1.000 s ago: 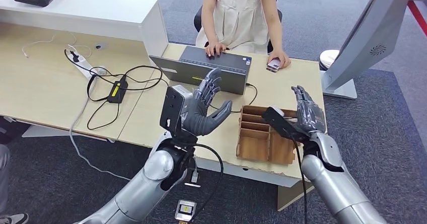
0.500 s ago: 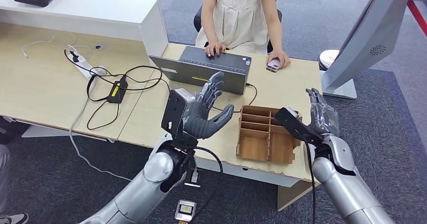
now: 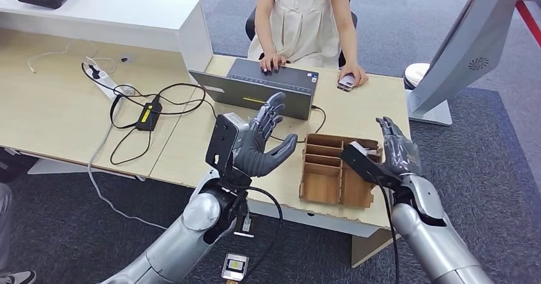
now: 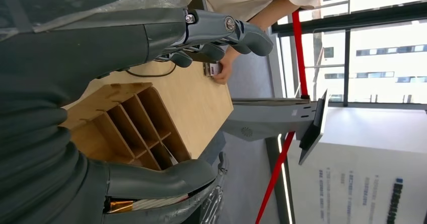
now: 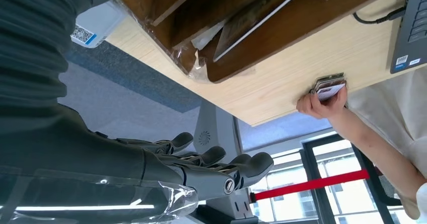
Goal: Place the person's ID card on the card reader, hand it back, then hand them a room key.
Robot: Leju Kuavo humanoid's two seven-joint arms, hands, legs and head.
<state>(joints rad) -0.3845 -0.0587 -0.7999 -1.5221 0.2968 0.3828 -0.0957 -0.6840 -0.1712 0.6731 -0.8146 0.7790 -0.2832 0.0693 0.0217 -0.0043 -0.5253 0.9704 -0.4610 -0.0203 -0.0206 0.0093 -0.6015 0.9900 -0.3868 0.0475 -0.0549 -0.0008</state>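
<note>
A person seated across the desk holds the ID card [image 3: 348, 80] flat on the tabletop under one hand; it also appears as the card [image 5: 330, 86] and the card [image 4: 213, 69] in the wrist views. An open grey laptop sits in front of them, their other hand resting on it. A wooden compartment box [image 3: 321, 183] holds a room key card [image 3: 364, 149], seen as the key card [image 5: 259, 18]. My left hand [image 3: 261, 141] hovers open over the desk, left of the box. My right hand [image 3: 397, 149] is open, raised at the box's right side.
Black cables and an adapter [image 3: 148, 113] and a white power strip [image 3: 105, 81] lie on the left desk. A white partition [image 3: 191, 29] stands behind. A grey kiosk stand [image 3: 459, 54] and a white round bin [image 3: 418, 73] are at the right.
My right hand swung out to the right, then came back a little toward the wooden box. My left hand drifted slightly right. The person's hands and the card stayed put.
</note>
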